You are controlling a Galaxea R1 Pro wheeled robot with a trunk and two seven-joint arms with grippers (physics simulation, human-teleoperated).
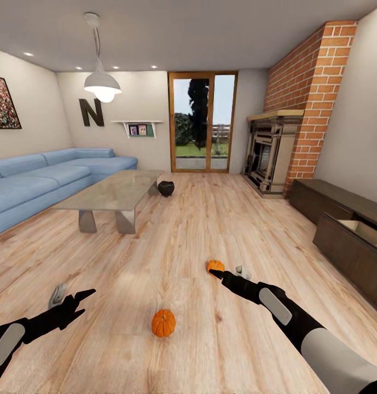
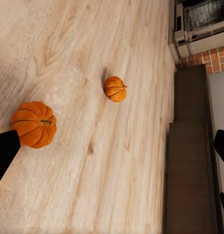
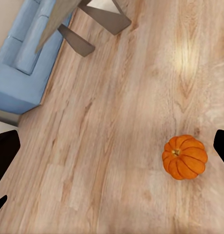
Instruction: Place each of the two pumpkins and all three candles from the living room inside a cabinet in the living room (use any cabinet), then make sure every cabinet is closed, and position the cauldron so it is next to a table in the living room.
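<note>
Both my hands were spread open and held nothing: my right hand (image 1: 216,272) hovered at the far pumpkin (image 1: 214,266), my left hand (image 1: 81,304) hung over bare floor. The nearer pumpkin (image 1: 163,323) sat on the floor (image 1: 183,235) between them.

So the low rectangular grey-topped coffee table (image 1: 112,192) sits far left, blue sofa (image 1: 43,180) behind it, round black cauldron (image 1: 166,188) at its far right corner. Two orange ribbed pumpkins (image 1: 163,323) (image 1: 214,266) lie on the near floor, long dark wooden cabinet (image 1: 341,230) along the right.
</note>
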